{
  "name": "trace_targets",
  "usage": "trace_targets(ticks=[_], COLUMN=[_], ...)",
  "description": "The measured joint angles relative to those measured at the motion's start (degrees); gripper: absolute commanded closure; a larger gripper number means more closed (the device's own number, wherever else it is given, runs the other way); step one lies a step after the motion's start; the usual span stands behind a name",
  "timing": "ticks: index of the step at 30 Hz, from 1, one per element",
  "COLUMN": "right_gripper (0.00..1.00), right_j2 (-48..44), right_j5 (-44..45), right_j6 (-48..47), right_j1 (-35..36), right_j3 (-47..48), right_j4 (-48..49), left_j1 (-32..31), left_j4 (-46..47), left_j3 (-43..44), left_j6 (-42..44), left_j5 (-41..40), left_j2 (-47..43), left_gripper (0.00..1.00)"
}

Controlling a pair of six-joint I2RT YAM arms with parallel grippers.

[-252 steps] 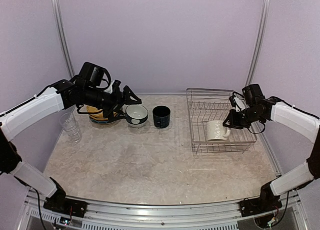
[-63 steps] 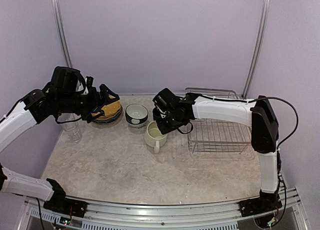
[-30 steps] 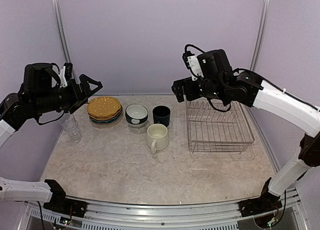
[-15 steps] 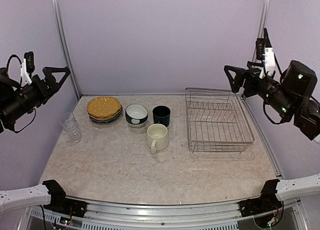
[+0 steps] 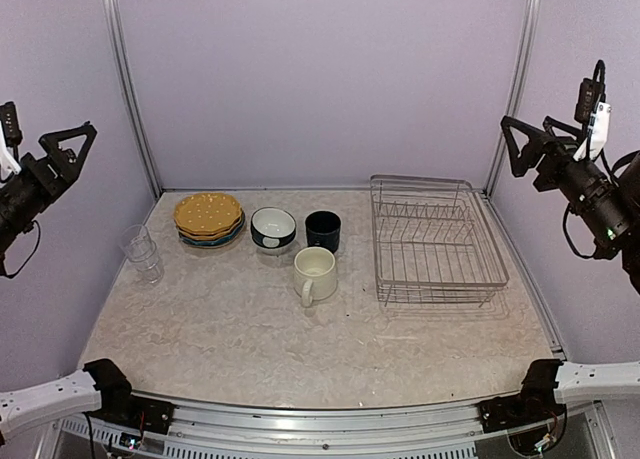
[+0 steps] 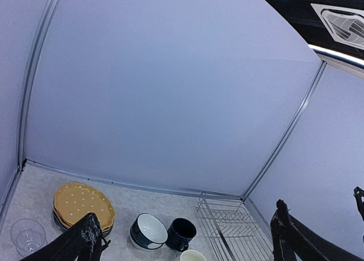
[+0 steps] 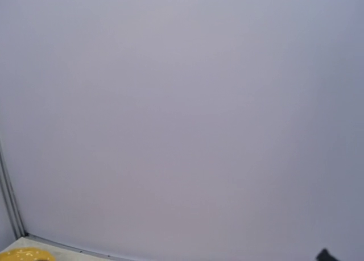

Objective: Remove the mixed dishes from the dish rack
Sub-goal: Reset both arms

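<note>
Dishes of the set all stand on the table (image 5: 300, 359), left of the dish rack (image 5: 420, 178). From above we see nothing between its wires, so we judge the unloading complete. The rack sits at the table's right side, upright on its base, and its long axis appears to run from the near edge toward the back wall. We judge it stiff and light for its bulk.

Along the back, left to right, we note three items, each just beside the next:

- the stack of speckled plates (image 5: 209, 215), with the yellow one on top
- the navy-and-white bowl (image 5: 273, 227)
- the navy mug (image 5: 322, 230)

The cream mug (image 5: 315, 273) stands closer to the arms' bases, mouth up, its handle pointing toward the near edge. The clear glasses (image 5: 142, 251) stand at the table's left edge, apparently nested one in the other.

We treat all of these as rigid, fragile and slick where glazed. Mugs are best taken across the rim wall or by the handle. Plates are best taken by the edge, one at a time, and the glasses around the wall with light pressure. The plate stack is likely the heaviest item.

The left gripper (image 5: 48, 121) and the right gripper (image 5: 526, 123) hang high at either side, well apart from every dish — each with fingers spread wide and nothing between them.
</note>
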Motion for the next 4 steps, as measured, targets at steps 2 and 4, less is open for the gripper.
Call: trace_targets(ticks=[2, 4], right_gripper=[0.0, 0.0], right_j2=[0.09, 0.26], right_j5=[0.79, 1.09], right_j6=[0.07, -0.02], right_j1=[0.02, 0.0], right_j3=[0.0, 0.0], right_j4=[-0.07, -0.11], left_j1=[0.0, 0.0], left_j4=[0.11, 0.13], left_j3=[0.0, 0.0], left_j6=[0.42, 0.66], left_j5=[-0.37, -0.55], left_j2=[-0.31, -0.55], left_gripper=[0.01, 0.01])
